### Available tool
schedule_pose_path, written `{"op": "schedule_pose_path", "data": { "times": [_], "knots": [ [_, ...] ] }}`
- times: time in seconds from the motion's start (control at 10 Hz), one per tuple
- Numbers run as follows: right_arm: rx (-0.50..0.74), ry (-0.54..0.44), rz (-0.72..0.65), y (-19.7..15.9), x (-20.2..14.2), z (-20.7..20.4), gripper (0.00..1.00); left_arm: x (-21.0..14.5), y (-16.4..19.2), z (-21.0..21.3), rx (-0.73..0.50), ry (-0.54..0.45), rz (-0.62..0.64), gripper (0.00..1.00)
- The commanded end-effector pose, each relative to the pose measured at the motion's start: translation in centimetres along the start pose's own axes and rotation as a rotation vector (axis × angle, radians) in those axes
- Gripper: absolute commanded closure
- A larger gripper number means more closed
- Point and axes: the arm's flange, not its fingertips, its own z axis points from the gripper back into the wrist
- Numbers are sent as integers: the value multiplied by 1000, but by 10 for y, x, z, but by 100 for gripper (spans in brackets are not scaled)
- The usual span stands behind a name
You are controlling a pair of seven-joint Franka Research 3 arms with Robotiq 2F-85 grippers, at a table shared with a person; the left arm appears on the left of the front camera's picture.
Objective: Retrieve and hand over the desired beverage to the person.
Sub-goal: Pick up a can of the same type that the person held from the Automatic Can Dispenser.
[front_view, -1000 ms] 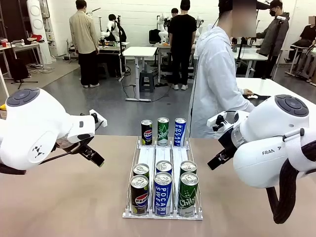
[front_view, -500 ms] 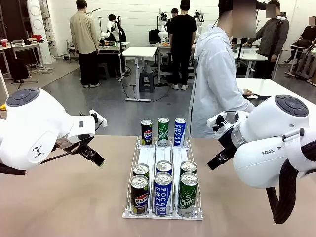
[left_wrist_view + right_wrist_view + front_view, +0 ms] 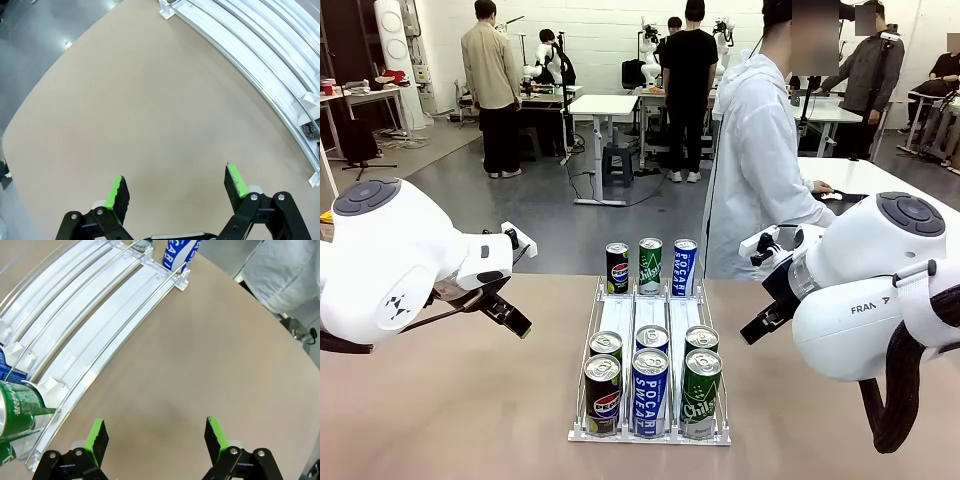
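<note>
You're looking at: tabletop (image 3: 470, 400) – matt, smooth beige | rack (image 3: 650, 312) – glossy white plastic, thin metal rails | cans (image 3: 649, 392) – shiny printed metal | arm shells (image 3: 380, 260) – glossy white plastic | pads (image 3: 116, 194) – matt green | person (image 3: 750, 150) – soft white cloth jacket

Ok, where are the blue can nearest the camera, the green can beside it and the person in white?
Nearest blue can (image 3: 649, 393): front view, on its label.
Green can (image 3: 700, 398): front view, on its label.
Person in white (image 3: 752, 160): front view, on the jacket.
</note>
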Motion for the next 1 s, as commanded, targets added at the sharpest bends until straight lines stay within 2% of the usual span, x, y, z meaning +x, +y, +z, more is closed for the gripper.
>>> {"op": "schedule_pose_path", "data": {
  "times": [0.0, 0.4, 0.6, 0.9],
  "knots": [
    [0, 0, 0, 0, 0, 0, 0, 0, 0, 0, 0, 0, 0, 0],
    [0, 0, 0, 0, 0, 0, 0, 0, 0, 0, 0, 0, 0, 0],
    [-102, -123, 45, 7, 1, 50, 0, 14, -8, 48, 35, -83, -104, 0],
    [-226, -262, 74, 20, 2, 174, 0, 34, -17, 148, 134, -183, -204, 0]
  ]
}}
